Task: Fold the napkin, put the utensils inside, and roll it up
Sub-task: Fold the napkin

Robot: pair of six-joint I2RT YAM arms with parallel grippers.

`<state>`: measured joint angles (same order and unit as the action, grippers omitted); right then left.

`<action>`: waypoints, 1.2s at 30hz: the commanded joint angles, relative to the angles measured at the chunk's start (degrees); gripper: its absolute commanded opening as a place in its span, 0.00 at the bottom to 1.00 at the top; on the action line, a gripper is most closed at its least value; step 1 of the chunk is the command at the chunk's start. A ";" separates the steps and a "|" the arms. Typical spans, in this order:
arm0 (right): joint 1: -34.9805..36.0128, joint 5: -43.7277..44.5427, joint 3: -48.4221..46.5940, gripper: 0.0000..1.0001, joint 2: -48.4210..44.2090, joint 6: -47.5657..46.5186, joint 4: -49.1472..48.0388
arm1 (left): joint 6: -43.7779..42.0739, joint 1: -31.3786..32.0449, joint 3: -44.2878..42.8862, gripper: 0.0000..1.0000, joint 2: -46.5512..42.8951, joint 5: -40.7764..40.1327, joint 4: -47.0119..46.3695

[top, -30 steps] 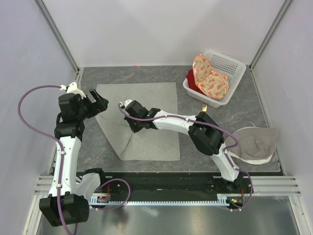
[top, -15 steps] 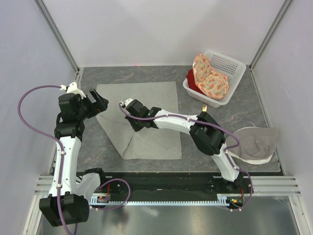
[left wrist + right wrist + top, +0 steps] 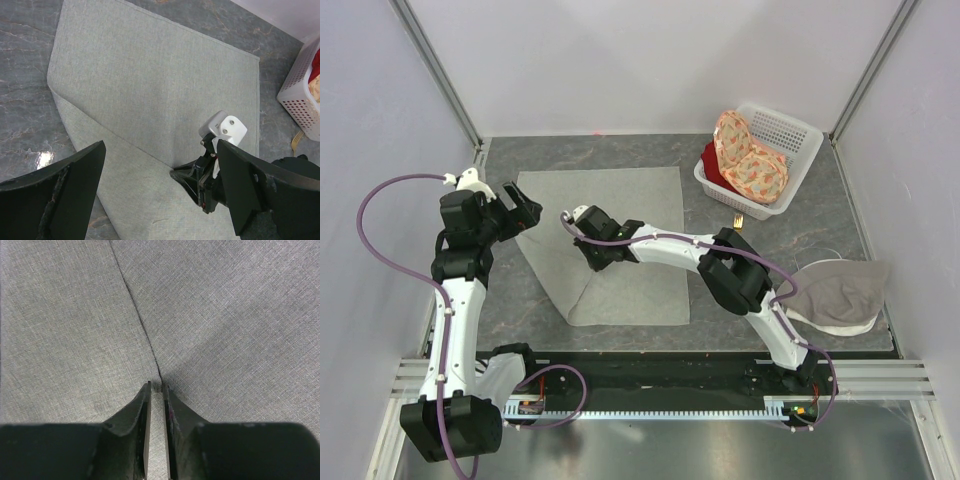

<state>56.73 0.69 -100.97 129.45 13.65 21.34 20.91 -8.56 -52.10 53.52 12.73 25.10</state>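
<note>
Napkin, a plain sage-grey square of soft cloth, lies flat at centre-left of a dark grey marbled tabletop enclosed by pale walls; its near-left corner is folded over diagonally. Count: one napkin, one slim gold-headed fork, one white slotted plastic basket at far right, one pale beige-grey cloth at the right edge. Left gripper hovers spread wide above the napkin's left side. Right gripper rests on the flap's edge, jaws parted by a narrow slit, grasping nothing. Beside the basket the fork shows only its head; the white-and-black right arm hides its handle. Orange floral cloth fills the basket, number unclear.
</note>
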 commanded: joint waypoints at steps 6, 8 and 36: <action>-0.22 -0.51 -3.53 0.29 1.33 -0.82 -0.07 | -0.34 -0.15 0.15 1.00 0.09 1.77 -2.43; -0.30 -0.16 -3.71 0.28 1.33 -1.08 0.01 | -0.43 -0.23 0.06 1.00 0.10 1.68 -2.34; -0.22 -0.60 -2.48 0.22 2.47 -0.73 1.33 | -0.34 -0.15 0.07 1.00 0.18 1.86 -2.34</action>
<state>56.73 0.67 -102.69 130.45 12.60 21.96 20.91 -8.56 -52.10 53.65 13.65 25.10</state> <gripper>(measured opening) 0.219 0.995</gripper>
